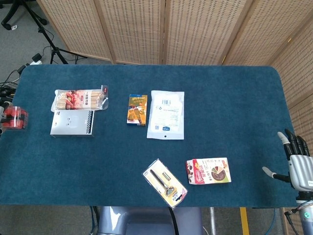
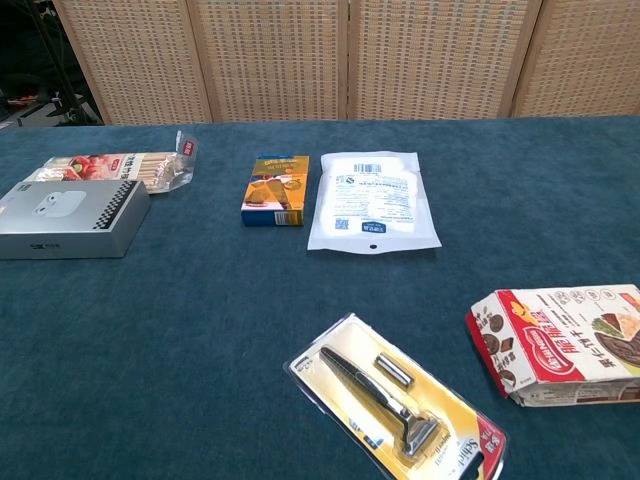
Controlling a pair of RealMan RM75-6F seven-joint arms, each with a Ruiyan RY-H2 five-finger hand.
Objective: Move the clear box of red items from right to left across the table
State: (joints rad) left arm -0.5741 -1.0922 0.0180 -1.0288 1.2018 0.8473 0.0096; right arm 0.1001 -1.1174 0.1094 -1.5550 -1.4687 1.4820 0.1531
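The clear box of red items (image 1: pixel 14 119) sits at the table's far left edge in the head view, left of the grey box (image 1: pixel 72 123). Only a pale sliver of my left hand (image 1: pixel 2 105) shows at the frame's left border, right by the clear box; whether it holds the box is hidden. My right hand (image 1: pixel 299 162) hangs off the table's front right corner, fingers spread, holding nothing. The chest view shows neither hand nor the clear box.
A toothpick pack (image 1: pixel 79 99), an orange box (image 1: pixel 137 109), a white pouch (image 1: pixel 167 114), a razor pack (image 1: pixel 165 182) and a biscuit box (image 1: pixel 209 171) lie on the blue table (image 1: pixel 234 107). Wicker screens stand behind.
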